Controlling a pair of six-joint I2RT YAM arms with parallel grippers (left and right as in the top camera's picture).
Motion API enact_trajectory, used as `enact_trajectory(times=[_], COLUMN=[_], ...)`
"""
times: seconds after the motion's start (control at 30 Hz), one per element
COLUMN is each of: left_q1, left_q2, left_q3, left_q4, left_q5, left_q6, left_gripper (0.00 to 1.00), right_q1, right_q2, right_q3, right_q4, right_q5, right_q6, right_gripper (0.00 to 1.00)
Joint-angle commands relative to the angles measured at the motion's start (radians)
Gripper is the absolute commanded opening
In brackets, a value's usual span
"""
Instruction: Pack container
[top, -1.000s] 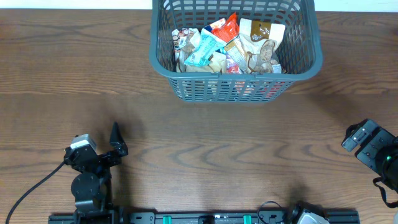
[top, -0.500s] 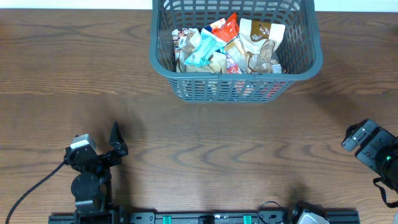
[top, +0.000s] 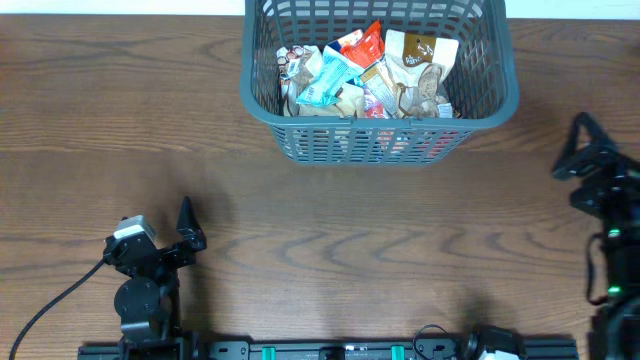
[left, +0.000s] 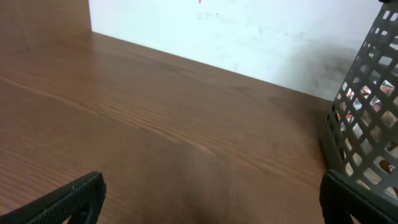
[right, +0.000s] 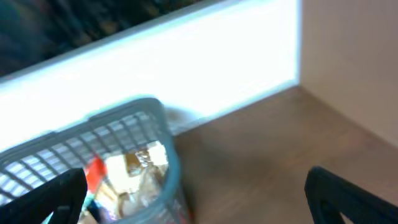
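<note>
Our container (top: 380, 141) is stuffed with snack packets (top: 365, 72); our left gripper (top: 189, 227) and right gripper (top: 574, 146) both sit spread wide, empty.

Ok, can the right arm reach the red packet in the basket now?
Probably yes: the right hand is open and empty, the container has no lid, and the red packet lies on top.

Container (top: 370, 146), far rim off-frame overhead
</note>
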Motion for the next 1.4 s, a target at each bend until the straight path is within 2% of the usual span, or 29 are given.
enact_trajectory(times=[0.0,0.2,0.43,0.6,1.03,1.37], left_q1=[0.003,0.003,0.003,0.003,0.003,0.003], left_q2=[-0.007,-0.007,-0.007,-0.006,-0.006,-0.007], left_q3=[-0.024,-0.024,-0.024,-0.024,-0.024,-0.024], left_q4=[-0.019,-0.019,-0.019,-0.019,-0.019,-0.019], left_q5=[0.005,0.005,0.005,0.005,0.005,0.005], left_q6=[0.02,0.02,0.021,0.02,0.02,0.021], left_gripper=[0.99,0.99,0.99,0.99,0.99,0.99], right_q1=[0.066,0.163,0.198,0.198,0.2,0.262], right_q2=[-0.088,-0.244,-0.361,-0.426,-0.581,-0.607], right_q3=[-0.224,-0.558,-0.831,-0.982,-1.17,-1.264], right_q4=[0.125,0.338,0.583,0.669,0.691,0.692], right_q5=[-0.033,0.001,0.072,0.072,0.064,0.056], right_q6=[-0.012,-0.012,-0.037,-0.092,-0.14,-0.201], right_gripper=[0.99,0.99,0.99,0.99,0.99,0.99])
